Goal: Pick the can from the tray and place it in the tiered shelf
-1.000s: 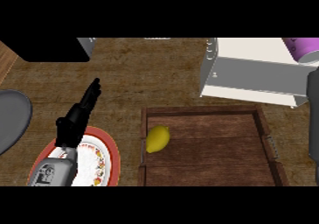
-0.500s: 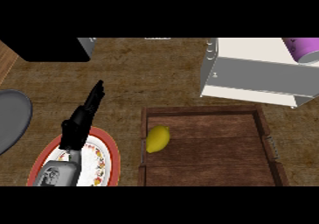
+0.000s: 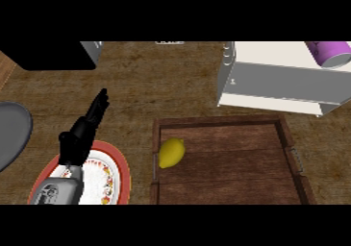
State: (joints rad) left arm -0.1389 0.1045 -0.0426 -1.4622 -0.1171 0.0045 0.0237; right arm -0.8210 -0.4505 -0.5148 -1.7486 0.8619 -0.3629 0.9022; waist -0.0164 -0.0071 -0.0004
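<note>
Wooden tray [image 3: 291, 158] holds only a yellow lemon [image 3: 170, 153], near its left wall. Purple can [image 3: 328, 53] lies on its side on top of the white tiered shelf [image 3: 277, 79], long axis diagonal, open end toward lower right. Left hand [image 3: 82, 134] over the red-rimmed plate [image 3: 119, 168], fingers straight, pressed together, holding nothing.

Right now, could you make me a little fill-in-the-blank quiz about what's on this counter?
1. The purple can lies on top of the white ____.
2. The yellow lemon lies inside the wooden ____.
3. The left hand hovers above a red-rimmed ____.

Missing words: shelf; tray; plate
</note>
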